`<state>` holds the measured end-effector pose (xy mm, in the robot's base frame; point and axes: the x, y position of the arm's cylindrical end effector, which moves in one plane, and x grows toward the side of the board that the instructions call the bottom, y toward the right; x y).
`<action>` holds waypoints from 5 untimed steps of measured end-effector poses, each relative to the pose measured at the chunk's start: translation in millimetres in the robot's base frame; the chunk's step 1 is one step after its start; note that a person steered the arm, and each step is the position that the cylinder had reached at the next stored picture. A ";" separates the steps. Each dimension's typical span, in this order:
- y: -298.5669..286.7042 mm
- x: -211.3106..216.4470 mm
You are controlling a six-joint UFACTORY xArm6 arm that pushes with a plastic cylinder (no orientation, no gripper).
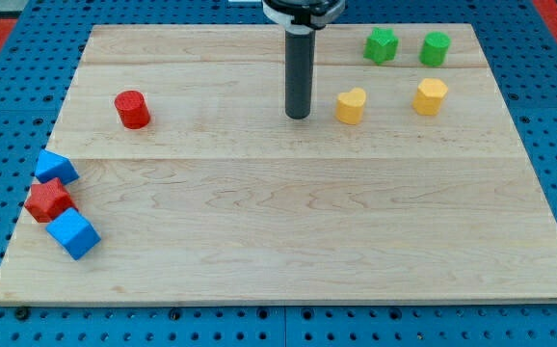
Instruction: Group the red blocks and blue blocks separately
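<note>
At the view's left edge of the table (278,241), three blocks are clustered: a blue block (56,167) at the top, a red star-shaped block (47,200) touching it at about 6 o'clock, and a blue cube (73,233) touching the red one at about 5 o'clock. A red cylinder (132,109) is seen apart, at roughly 1 o'clock from the cluster. My tip (298,117) is set down near the table's top centre, well right of the red cylinder; no jaws are carried by the tool, a plain rod holding nothing. Just at 3 o'clock of the tip a yellow block (351,105) is found, then a second yellow block (431,96). Two green blocks (381,44) (435,48) are placed at 12 o'clock of these.
</note>
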<state>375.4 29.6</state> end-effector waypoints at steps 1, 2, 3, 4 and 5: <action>65.0 -13.1; 104.7 -20.4; 82.0 27.6; 2.3 113.8; -72.0 192.9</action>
<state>568.4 -42.4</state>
